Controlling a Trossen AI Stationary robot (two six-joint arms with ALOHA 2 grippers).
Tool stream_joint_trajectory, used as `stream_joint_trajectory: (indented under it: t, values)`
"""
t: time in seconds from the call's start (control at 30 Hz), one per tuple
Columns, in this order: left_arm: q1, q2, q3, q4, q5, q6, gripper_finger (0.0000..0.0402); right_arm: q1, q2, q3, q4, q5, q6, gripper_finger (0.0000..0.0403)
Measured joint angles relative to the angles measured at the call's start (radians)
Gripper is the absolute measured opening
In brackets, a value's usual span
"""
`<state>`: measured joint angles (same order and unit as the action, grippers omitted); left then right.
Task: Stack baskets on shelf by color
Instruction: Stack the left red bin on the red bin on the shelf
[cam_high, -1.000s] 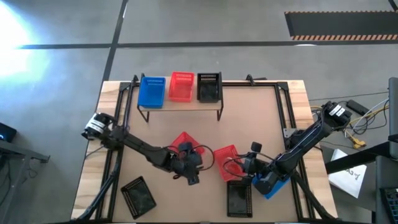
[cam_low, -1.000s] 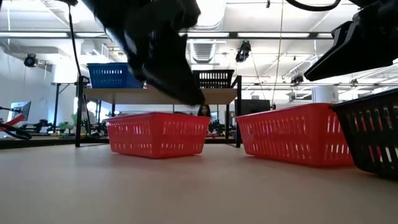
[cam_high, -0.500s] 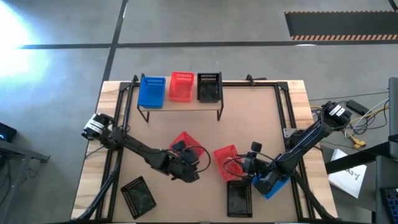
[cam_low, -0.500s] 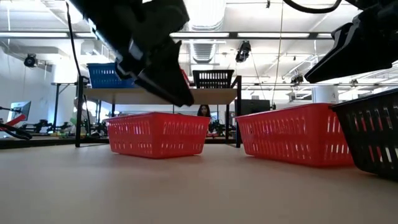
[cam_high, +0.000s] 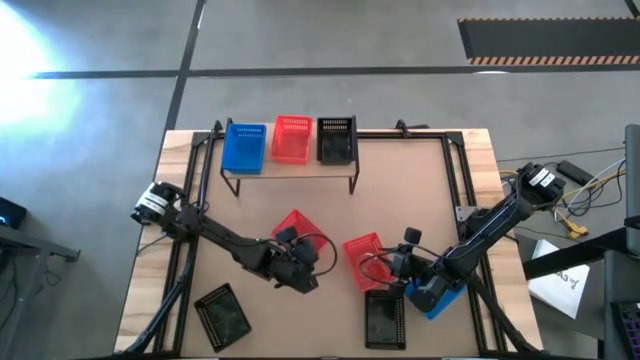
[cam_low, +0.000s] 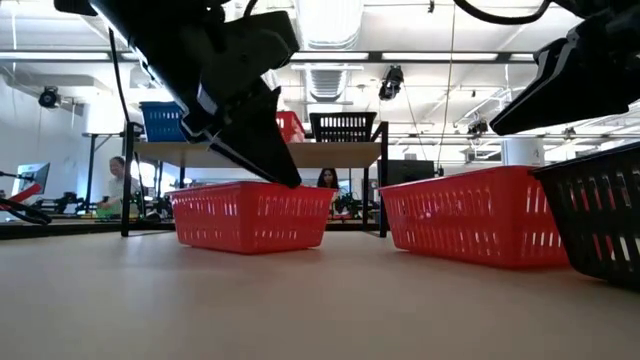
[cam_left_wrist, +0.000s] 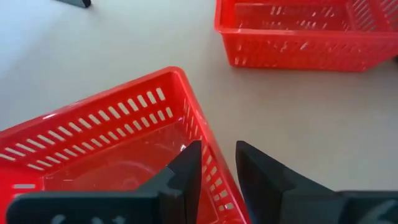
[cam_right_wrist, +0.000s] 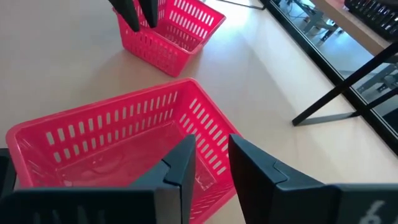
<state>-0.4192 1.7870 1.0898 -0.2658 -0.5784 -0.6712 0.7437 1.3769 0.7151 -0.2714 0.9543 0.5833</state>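
Where the left gripper (cam_left_wrist: 216, 152) hangs low, its tip sits right over a side wall of the first red basket (cam_left_wrist: 112, 162). I cannot tell if it is squeezing that wall or is just close to it. This basket is bright red plastic. It is shaped like a little box with an open top, and its walls are full of small slots. It sits on the brown table (cam_high: 400, 190).

Just beside it, toward the other arm, sits the second red basket (cam_high: 360, 252). It has the same box shape and the same slots. The right gripper (cam_right_wrist: 211, 146) is at one wall of this basket, and I cannot tell if it is clamped on or loose.

Right under the right arm, behind its gripper, a blue basket (cam_high: 445, 302) peeks out. A black basket (cam_high: 384, 318) lies close beside the right gripper. The other black basket (cam_high: 222, 312) lies farther off, out past the left gripper, and it is turned crooked.

Well away from both grippers, across the table, stands the shelf (cam_high: 300, 170). It has a flat top of light wood and thin black legs. On top, in a row, are a blue shelf basket (cam_high: 245, 147), a red shelf basket (cam_high: 291, 138) and a black shelf basket (cam_high: 336, 139).

Counting what shows, there are three red baskets, three black baskets and two blue baskets. I cannot tell if any of the ones on the shelf is a stack.
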Motion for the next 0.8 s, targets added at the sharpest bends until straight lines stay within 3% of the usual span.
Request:
stream_joint_trajectory:
  t: [0.23,0.53,0.67,0.8]
  values:
    - [0.037,0.000,0.000,0.065,0.161,-0.004,0.0107,0.000,0.000,-0.003,0.000,0.018,-0.001,0.0079]
    - [0.054,0.000,-0.012,0.066,0.165,-0.003,0.0184,0.003,0.000,-0.003,0.001,0.017,0.018,0.0078]
    - [0.054,0.000,-0.012,0.065,0.151,0.041,0.0163,0.003,0.000,-0.003,0.001,0.017,0.008,0.0081]
    - [0.054,0.000,-0.012,0.064,0.150,0.108,0.0103,0.003,0.000,-0.003,0.001,0.017,0.008,0.0080]
